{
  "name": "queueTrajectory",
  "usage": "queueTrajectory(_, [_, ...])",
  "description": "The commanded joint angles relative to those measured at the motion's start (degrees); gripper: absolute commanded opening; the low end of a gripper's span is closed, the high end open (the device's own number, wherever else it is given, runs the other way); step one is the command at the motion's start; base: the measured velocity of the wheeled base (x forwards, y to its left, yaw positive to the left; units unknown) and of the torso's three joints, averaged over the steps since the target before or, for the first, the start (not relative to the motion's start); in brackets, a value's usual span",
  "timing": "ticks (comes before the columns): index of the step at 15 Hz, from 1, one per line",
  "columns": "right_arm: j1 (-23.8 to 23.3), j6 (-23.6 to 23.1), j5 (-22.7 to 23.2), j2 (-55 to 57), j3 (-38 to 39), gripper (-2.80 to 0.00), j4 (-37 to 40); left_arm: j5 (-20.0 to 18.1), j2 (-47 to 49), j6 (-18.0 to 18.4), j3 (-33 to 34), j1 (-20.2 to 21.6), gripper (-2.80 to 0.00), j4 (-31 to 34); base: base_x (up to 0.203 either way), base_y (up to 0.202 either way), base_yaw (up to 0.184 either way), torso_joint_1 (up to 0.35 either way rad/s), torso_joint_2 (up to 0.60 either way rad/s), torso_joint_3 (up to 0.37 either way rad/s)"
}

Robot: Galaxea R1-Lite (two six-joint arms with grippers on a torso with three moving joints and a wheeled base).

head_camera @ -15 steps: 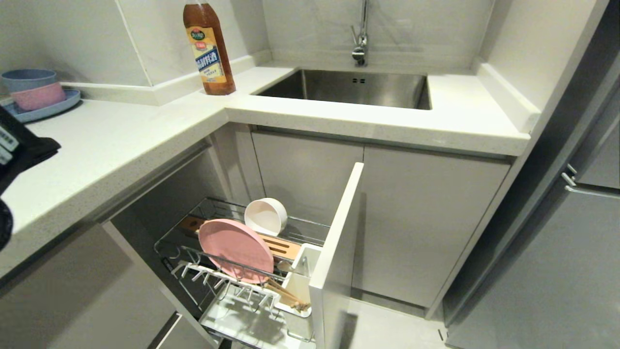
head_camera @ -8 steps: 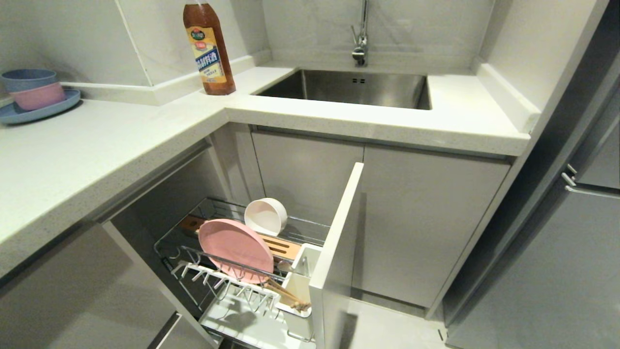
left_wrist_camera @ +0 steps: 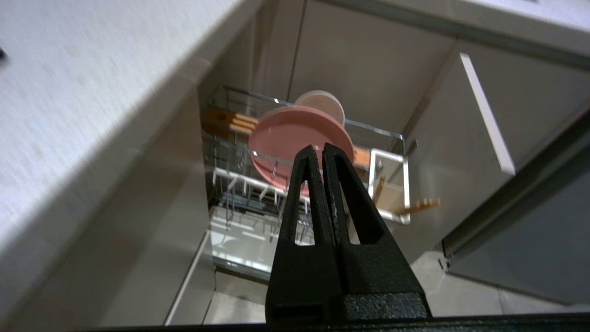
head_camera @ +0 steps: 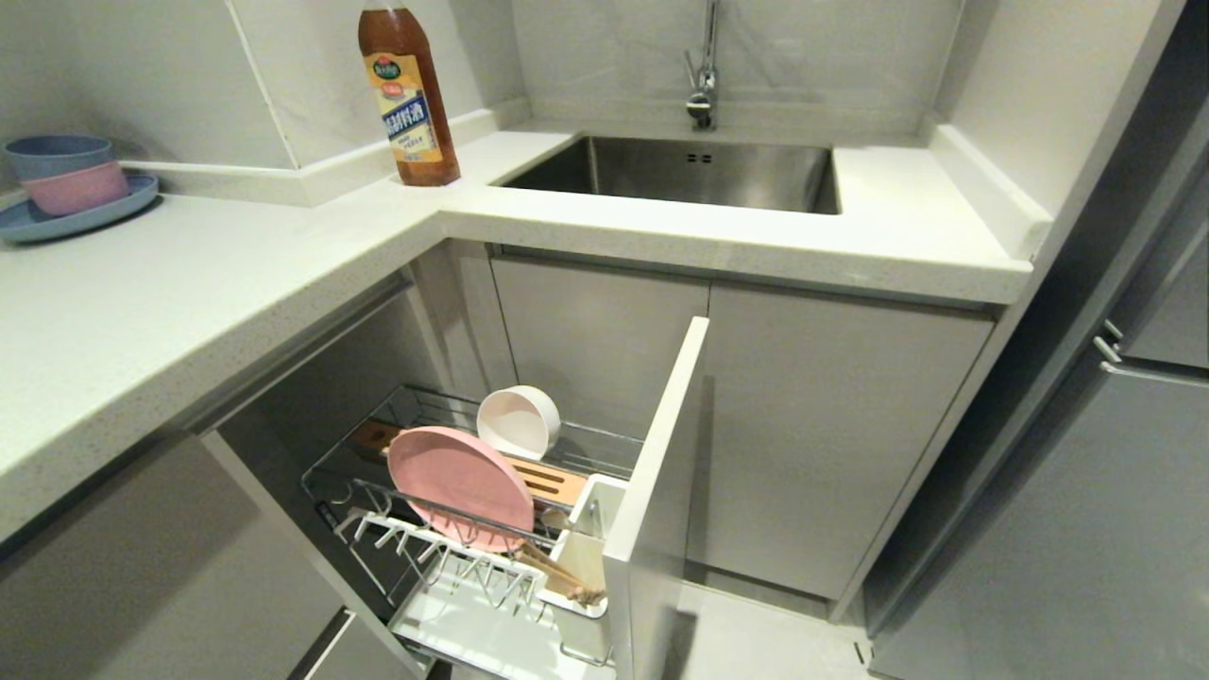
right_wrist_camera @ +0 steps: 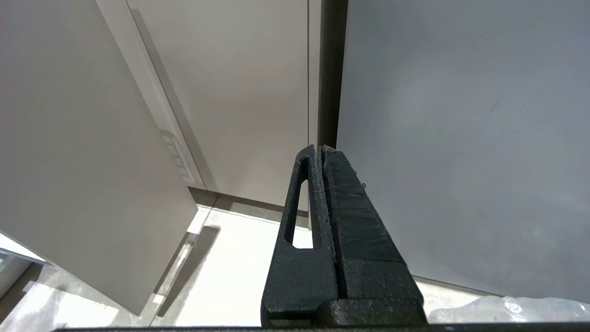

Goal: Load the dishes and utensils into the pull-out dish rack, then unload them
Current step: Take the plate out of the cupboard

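The pull-out dish rack (head_camera: 416, 400) stands drawn out below the counter, its white front panel (head_camera: 661, 472) on the right. A pink plate (head_camera: 460, 486) stands on edge between the prongs, with a cream bowl (head_camera: 517, 422) tipped on its side behind it. Chopsticks (head_camera: 559, 574) lean in the white utensil cup (head_camera: 595, 529). I cannot make out the fork. Neither arm shows in the head view. In the left wrist view my left gripper (left_wrist_camera: 319, 148) is shut and empty, above and short of the plate (left_wrist_camera: 286, 138) and the rack (left_wrist_camera: 244, 177). My right gripper (right_wrist_camera: 320, 148) is shut, parked by cabinet fronts.
A brown bottle (head_camera: 406, 94) stands at the counter's corner beside the steel sink (head_camera: 680, 170) and its tap (head_camera: 704, 76). A blue plate with small blue and pink bowls (head_camera: 66, 179) sits at the far left of the counter (head_camera: 189, 283). A grey appliance (head_camera: 1086, 519) fills the right.
The left arm, at the head view's left edge a second ago, has dropped out of that view. The rack and its contents have not moved.
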Motion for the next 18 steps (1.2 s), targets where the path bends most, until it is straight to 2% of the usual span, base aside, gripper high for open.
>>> queueTrajectory(1, [0.06,0.03,0.0,0.0,0.17,-2.8,-0.03,-1.91,-8.21,0.29,5.6,1.8,-2.8,-0.05,0.0,0.0,0.0,0.0,0.0,0.0])
queueTrajectory(3, [0.0,-0.03,0.0,0.0,0.12,-2.8,0.02,-4.22,-14.25,2.25,12.44,2.67,-2.8,-0.85,0.0,0.0,0.0,0.0,0.0,0.0])
queueTrajectory(6, [0.06,0.01,0.0,0.0,0.15,-2.8,0.02,-4.55,-18.28,5.84,22.39,3.05,-2.8,-4.74,0.0,0.0,0.0,0.0,0.0,0.0])
queueTrajectory(9, [0.05,0.03,0.0,0.0,0.09,-2.8,0.02,-3.88,-18.24,7.18,33.69,3.1,-2.8,-16.72,0.0,0.0,0.0,0.0,0.0,0.0])
queueTrajectory(11, [0.05,0.02,0.0,0.0,0.14,-2.8,0.01,-2.49,-18.23,8.06,43.31,3.11,-2.8,-27.49,0.0,0.0,0.0,0.0,0.0,0.0])
queueTrajectory(13, [0.06,0.03,0.0,0.0,0.17,-2.8,0.02,-1.47,-18.23,7.16,45.14,3.11,-2.8,-31.39,0.0,0.0,0.0,0.0,0.0,0.0])
queueTrajectory(18, [0.06,0.03,0.0,0.0,0.09,-2.8,0.02,-1.07,-18.23,5.97,45.12,3.11,-2.8,-31.34,0.0,0.0,0.0,0.0,0.0,0.0])
